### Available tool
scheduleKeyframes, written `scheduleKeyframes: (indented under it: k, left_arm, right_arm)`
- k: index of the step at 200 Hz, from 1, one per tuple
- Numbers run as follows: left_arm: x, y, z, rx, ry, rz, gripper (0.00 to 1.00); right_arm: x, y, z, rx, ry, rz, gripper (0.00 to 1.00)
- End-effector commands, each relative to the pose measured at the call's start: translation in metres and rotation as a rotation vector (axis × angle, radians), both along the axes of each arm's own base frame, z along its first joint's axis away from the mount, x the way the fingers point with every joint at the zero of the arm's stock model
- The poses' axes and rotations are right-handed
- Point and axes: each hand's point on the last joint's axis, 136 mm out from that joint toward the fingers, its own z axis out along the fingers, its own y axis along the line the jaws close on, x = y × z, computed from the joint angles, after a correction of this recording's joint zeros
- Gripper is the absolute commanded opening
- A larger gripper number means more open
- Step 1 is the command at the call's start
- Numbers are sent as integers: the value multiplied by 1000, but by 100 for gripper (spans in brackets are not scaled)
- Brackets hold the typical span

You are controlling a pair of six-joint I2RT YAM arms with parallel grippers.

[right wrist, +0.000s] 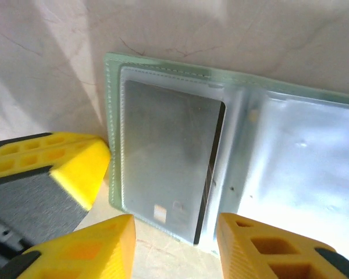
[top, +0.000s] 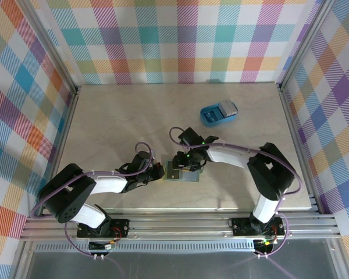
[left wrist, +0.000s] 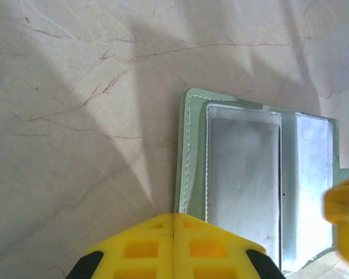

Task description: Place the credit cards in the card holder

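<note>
Wallet [right wrist: 221, 151] lies open on the surface, a grey card [right wrist: 166, 157] sleeved just ahead of my right jaws, which stand apart; I'd press it home gently while my left jaws, shut, pin the edge.

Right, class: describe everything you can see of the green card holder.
The card holder is a flat sage-green wallet lying open on the marbled table, between the two grippers. Stitched edges frame glossy clear pockets. A grey card with a dark edge sits in one pocket. The left gripper's yellow fingertip is at its near edge; the right gripper hovers over it.
</note>
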Motion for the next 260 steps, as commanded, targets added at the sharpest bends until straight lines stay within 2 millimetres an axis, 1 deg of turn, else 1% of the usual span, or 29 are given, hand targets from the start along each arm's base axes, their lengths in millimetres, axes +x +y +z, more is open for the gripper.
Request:
scheduleKeyframes:
  k: [1,23,43,56,77,98,131,171,218,260]
  left_arm:
    - [2,1,16,-16,-52,-9,1]
    - [2,-1,34,-55,-96,-13,3]
    - [2,-2,48,-84,-134,-19,5]
    - [2,-4,54,-98,-148,-29,9]
    - [1,-9,58,-115,-151,-55,21]
    - [0,-15,57,-132,-140,-77,25]
    - [0,-19,50,-138,-123,-80,26]
    - [1,-28,44,-149,-104,-105,27]
    - [0,-22,34,-128,-91,-82,27]
    - [-2,-22,23,-125,-72,-77,28]
  right_arm:
    - [3,-19,9,-20,-40,-29,44]
    - [4,-37,6,-64,-64,-40,44]
    - [7,-47,4,-104,-81,-34,45]
    - [9,-51,2,-136,-88,-21,45]
    - [11,-52,-2,-166,-86,-2,46]
    - [12,-50,-7,-168,-80,-2,46]
    - [15,-50,-16,-194,-57,-9,46]
    - [17,-46,-20,-190,-47,-12,47]
    - [19,-44,-25,-185,-28,-30,48]
    - [18,-44,-27,-184,-14,-35,49]
